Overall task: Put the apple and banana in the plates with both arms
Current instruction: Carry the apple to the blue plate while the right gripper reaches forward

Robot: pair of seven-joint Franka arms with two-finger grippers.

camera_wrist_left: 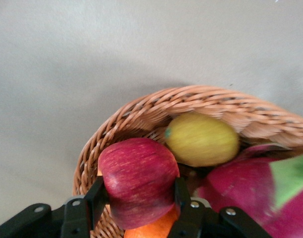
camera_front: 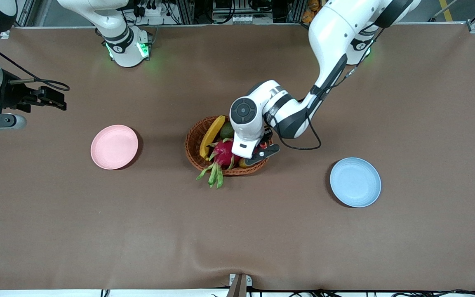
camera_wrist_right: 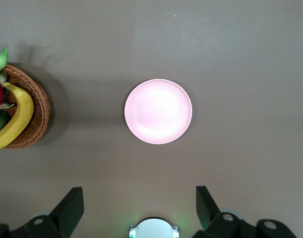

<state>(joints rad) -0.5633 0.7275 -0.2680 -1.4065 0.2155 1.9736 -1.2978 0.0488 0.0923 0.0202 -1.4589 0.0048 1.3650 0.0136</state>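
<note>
My left gripper (camera_front: 262, 152) reaches into the brown wicker basket (camera_front: 193, 145) in the middle of the table. In the left wrist view its fingers (camera_wrist_left: 97, 194) press both sides of the red apple (camera_wrist_left: 139, 178), just above the other fruit. The hand hides most of the apple in the front view. The yellow banana (camera_front: 212, 136) lies in the basket toward the right arm's end and also shows in the right wrist view (camera_wrist_right: 15, 121). My right gripper (camera_front: 52, 99) is open and empty, high above the pink plate (camera_front: 114, 147). The blue plate (camera_front: 355, 182) is empty.
The basket also holds a pink dragon fruit (camera_front: 223, 153), a green fruit (camera_front: 226, 131), a yellow-green fruit (camera_wrist_left: 202, 139) and an orange fruit (camera_wrist_left: 151, 229) under the apple. The right arm's base (camera_wrist_right: 152, 229) shows between the right fingers.
</note>
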